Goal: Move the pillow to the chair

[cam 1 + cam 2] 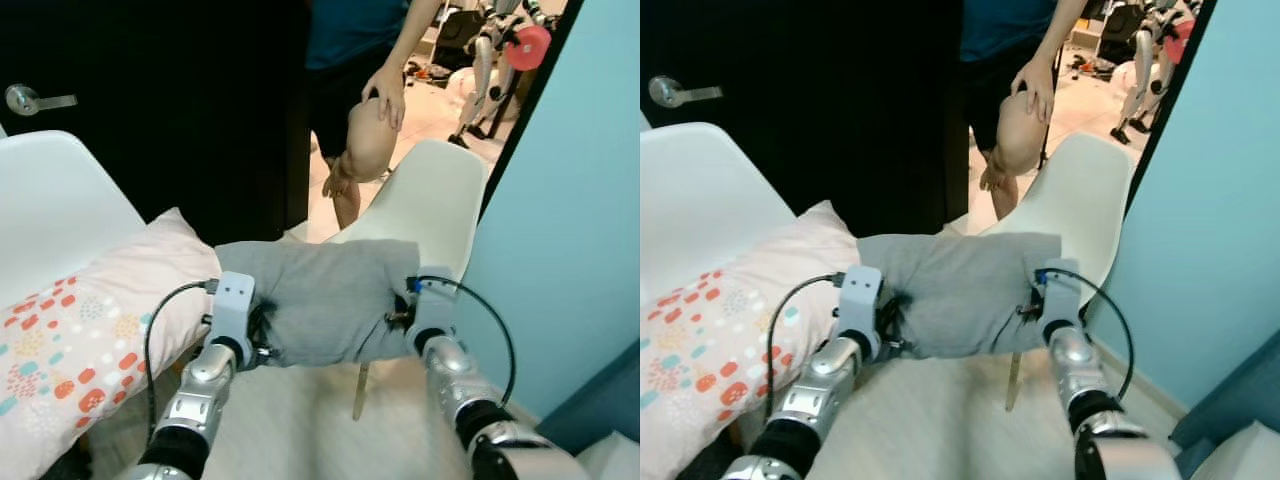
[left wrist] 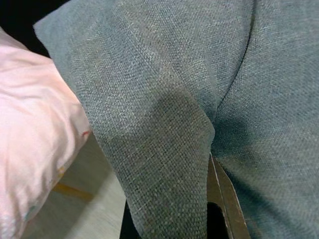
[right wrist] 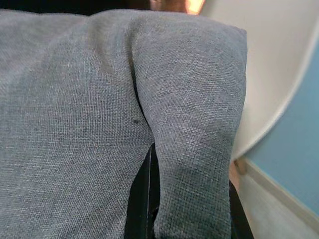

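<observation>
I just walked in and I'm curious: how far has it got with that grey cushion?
Done: the grey pillow is lifted, pinched at one end by the left gripper and at the other by the right gripper. In hand: it is held in front of the white chair. Left: setting it on the seat and letting go.

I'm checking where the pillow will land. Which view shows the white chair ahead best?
The left eye view: the white chair shows its backrest and a leg behind the grey pillow. The right eye view shows it much the same. The right wrist view catches just a curved white edge; the left wrist view shows pillow fabric.
</observation>
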Motion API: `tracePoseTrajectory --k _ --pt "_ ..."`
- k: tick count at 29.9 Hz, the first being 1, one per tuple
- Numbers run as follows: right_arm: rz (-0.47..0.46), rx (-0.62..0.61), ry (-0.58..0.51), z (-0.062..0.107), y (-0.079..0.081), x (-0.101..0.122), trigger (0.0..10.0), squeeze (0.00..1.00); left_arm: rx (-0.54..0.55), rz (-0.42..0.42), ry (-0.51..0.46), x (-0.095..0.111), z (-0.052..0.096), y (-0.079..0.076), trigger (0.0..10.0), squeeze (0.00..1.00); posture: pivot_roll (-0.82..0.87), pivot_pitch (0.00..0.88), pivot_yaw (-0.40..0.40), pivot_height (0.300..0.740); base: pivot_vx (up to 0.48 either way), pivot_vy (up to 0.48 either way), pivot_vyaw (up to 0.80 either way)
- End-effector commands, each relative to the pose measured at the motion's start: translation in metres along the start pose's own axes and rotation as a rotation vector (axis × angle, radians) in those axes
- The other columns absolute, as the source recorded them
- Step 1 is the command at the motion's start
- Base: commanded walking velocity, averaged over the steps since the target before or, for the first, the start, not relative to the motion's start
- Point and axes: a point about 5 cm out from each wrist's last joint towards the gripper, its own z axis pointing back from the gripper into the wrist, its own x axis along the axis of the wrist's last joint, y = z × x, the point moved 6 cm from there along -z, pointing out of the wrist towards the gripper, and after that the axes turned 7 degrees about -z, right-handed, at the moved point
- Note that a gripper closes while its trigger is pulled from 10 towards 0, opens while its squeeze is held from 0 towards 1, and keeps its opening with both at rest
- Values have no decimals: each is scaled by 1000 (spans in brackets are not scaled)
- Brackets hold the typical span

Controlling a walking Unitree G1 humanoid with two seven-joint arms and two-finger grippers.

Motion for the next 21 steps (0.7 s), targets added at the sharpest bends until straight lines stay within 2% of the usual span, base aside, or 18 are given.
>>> tracePoseTrajectory --k 1,5,14,21 --pt "0 -4 -4 0 -1 2 10000 0 3 -7 -35 10 -2 -1 10000 0 19 0 -25 740 0 0 -800" --pt "-21 7 -14 -1 0 4 10000 0 8 -1 -35 11 -2 0 10000 0 17 0 -25 740 0 0 -659" --pt "-5 49 -14 -2 8 6 10000 0 24 -2 -50 15 -4 2 10000 0 12 0 -29 740 0 0 0" --pt "4 60 -15 -3 9 7 10000 0 17 16 -65 17 -4 2 10000 0 15 0 -36 740 322 0 0"
